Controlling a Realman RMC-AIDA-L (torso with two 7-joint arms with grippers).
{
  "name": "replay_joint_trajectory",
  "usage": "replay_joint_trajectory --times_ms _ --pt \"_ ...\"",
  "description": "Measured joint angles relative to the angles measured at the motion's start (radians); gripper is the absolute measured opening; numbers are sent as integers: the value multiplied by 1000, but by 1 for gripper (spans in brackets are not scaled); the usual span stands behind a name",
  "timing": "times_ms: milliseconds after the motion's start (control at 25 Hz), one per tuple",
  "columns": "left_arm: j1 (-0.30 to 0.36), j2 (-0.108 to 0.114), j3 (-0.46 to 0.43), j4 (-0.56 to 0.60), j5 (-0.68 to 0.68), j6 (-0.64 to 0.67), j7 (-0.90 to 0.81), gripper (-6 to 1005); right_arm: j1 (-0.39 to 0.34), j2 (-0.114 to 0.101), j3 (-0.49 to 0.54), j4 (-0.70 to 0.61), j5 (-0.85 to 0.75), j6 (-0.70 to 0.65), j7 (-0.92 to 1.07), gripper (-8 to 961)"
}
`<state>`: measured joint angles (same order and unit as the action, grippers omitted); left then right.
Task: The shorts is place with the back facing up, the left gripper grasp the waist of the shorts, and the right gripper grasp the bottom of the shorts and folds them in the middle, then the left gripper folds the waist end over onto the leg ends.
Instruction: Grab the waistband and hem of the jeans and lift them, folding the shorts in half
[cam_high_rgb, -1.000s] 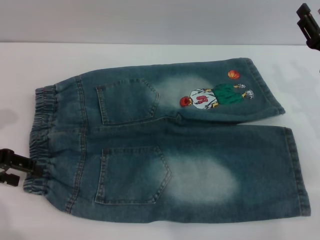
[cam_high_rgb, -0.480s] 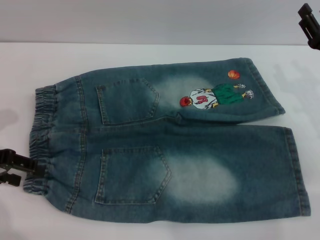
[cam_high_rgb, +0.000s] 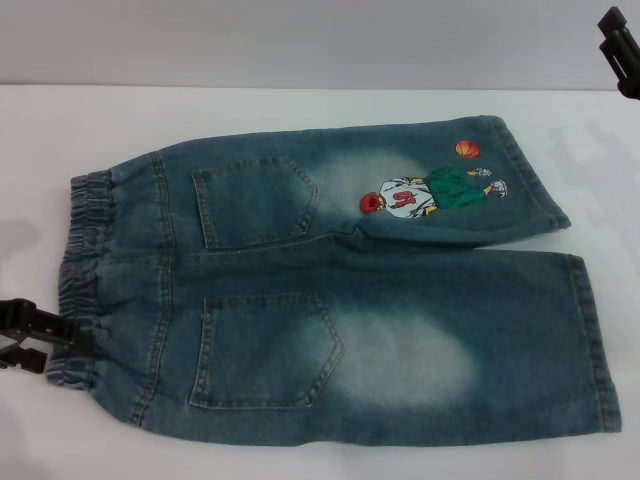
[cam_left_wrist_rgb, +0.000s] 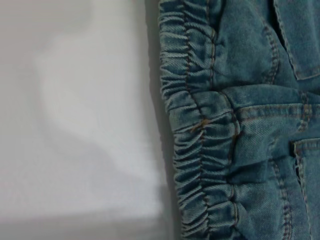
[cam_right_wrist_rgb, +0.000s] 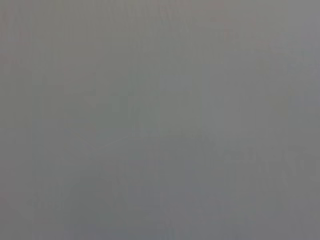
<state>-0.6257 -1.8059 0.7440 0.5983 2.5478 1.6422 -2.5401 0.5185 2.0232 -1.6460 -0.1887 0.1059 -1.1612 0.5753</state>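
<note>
The shorts (cam_high_rgb: 330, 290) lie flat on the white table, back up, with both patch pockets showing. The waist of the shorts (cam_high_rgb: 85, 270) is the ruffled band at the left, seen close up in the left wrist view (cam_left_wrist_rgb: 200, 130). The bottom of the shorts (cam_high_rgb: 595, 340) is on the right, with the cartoon patch (cam_high_rgb: 430, 190) on the far leg. My left gripper (cam_high_rgb: 60, 348) is open at the near corner of the waist, one finger reaching over the band. High at the far right, my right gripper (cam_high_rgb: 620, 45) hangs open, clear of the cloth.
The white table (cam_high_rgb: 250, 110) runs beyond the shorts to a grey back wall (cam_high_rgb: 300, 40). Bare table (cam_left_wrist_rgb: 75, 125) lies beside the waistband. The right wrist view shows only plain grey.
My left gripper is still at the waist's near corner. The right gripper is still high at the far right. The shorts have not moved.
</note>
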Motion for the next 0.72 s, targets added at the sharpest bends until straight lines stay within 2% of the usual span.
replay_joint_trajectory --times_ms 720 --pt "-29 -11 -9 0 -9 35 9 776 0 0 0 0 6 0 -3 568"
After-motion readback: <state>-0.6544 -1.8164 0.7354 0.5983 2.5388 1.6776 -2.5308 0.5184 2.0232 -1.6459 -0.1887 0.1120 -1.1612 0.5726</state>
